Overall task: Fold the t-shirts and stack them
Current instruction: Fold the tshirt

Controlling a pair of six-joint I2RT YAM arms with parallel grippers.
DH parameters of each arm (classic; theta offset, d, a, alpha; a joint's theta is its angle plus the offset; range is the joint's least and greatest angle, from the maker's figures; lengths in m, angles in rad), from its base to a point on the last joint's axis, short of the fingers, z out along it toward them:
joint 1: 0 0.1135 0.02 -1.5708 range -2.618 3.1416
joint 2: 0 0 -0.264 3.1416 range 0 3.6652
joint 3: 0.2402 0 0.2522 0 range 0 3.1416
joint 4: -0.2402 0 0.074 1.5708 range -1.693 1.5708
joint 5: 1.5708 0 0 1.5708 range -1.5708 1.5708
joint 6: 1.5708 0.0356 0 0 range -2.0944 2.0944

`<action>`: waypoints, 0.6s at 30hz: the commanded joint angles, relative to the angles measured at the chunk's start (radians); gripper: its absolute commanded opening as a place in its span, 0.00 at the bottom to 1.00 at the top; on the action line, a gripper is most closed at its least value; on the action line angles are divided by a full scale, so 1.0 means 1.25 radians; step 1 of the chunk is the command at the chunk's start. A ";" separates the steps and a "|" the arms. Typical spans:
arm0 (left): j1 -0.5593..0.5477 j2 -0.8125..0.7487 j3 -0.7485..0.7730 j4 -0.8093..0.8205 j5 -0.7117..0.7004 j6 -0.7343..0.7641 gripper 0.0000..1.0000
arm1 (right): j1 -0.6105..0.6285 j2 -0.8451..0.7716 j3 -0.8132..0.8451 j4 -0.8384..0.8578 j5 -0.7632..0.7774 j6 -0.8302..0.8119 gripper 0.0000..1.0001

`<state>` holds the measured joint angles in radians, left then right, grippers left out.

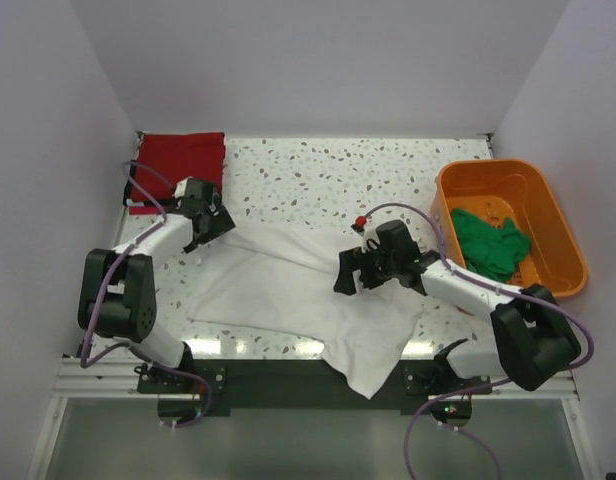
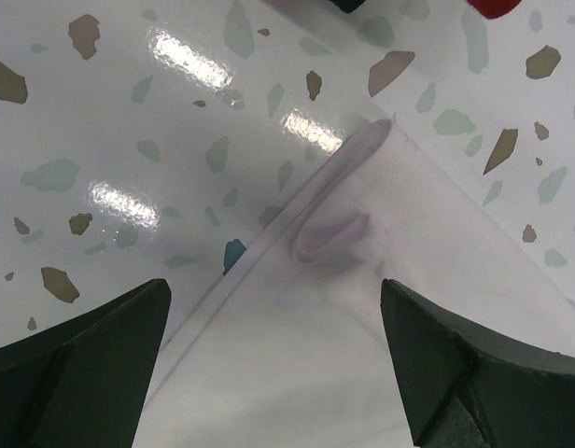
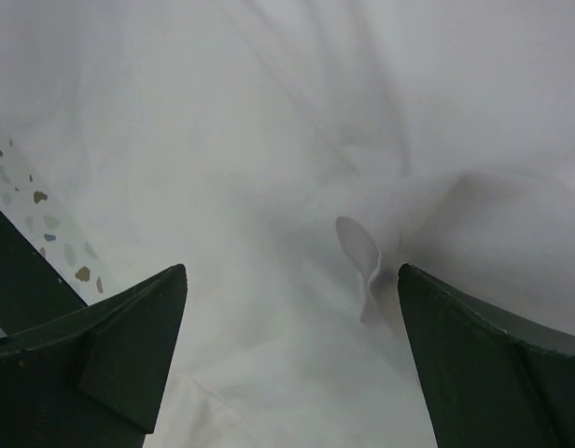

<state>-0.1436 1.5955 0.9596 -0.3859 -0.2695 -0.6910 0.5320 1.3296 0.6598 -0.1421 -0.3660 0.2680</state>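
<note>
Top view: the white t-shirt (image 1: 288, 285) lies spread over the tabletop's (image 1: 328, 165) middle, one end drooping off the near edge. A folded red t-shirt (image 1: 178, 160) occupies the far left corner. A green t-shirt (image 1: 491, 245) lies in the orange tub (image 1: 560, 215) at the right edge.

Left wrist view: the left gripper (image 2: 275, 289) gapes wide above the white hem.

Right wrist view: the right gripper (image 3: 292, 280) gapes wide above rumpled white cloth.

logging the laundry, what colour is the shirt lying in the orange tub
Bright green shirt, seen best in the top external view.
</note>
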 commanded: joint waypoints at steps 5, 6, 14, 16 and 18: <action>0.022 -0.052 0.019 -0.003 -0.015 0.018 1.00 | 0.015 -0.002 -0.095 -0.029 -0.013 0.054 0.98; 0.023 -0.053 0.017 -0.004 -0.016 0.018 1.00 | 0.015 -0.030 -0.099 -0.035 -0.010 0.059 0.98; 0.024 -0.076 0.009 -0.003 -0.003 0.024 1.00 | 0.016 -0.158 0.025 -0.111 0.044 0.071 0.99; 0.025 -0.084 0.005 -0.002 0.001 0.026 1.00 | 0.016 -0.148 0.066 -0.107 0.085 0.092 0.99; 0.024 -0.093 0.002 -0.002 0.007 0.028 1.00 | 0.016 -0.124 0.095 -0.088 0.094 0.107 0.99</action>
<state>-0.1223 1.5291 0.9596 -0.3897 -0.2665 -0.6834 0.5499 1.1595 0.7029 -0.2737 -0.3031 0.3561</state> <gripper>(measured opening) 0.997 0.985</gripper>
